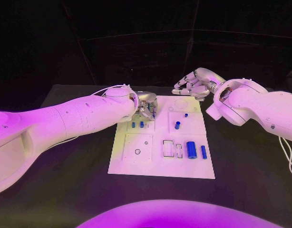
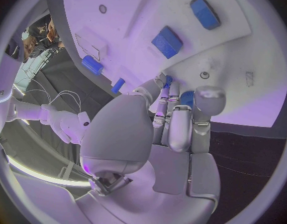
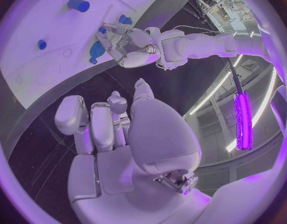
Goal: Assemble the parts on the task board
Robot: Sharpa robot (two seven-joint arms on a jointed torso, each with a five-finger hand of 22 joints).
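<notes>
Left hand [image 1: 143, 105] sits over the task board [image 1: 136, 164] far-left part, fingers [image 2: 170, 95] curled down at small blue parts [image 1: 137, 124] there, prob. to seat one; can't tell if grasping. Right hand [image 1: 195, 83] hangs off board's far edge, fingers loosely curled, holding nothing, likely waiting.

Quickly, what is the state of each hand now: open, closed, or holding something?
Left hand: over the task board, fingers at a blue part; grip cannot be told.
Right hand: fingers curled, holding nothing.
</notes>
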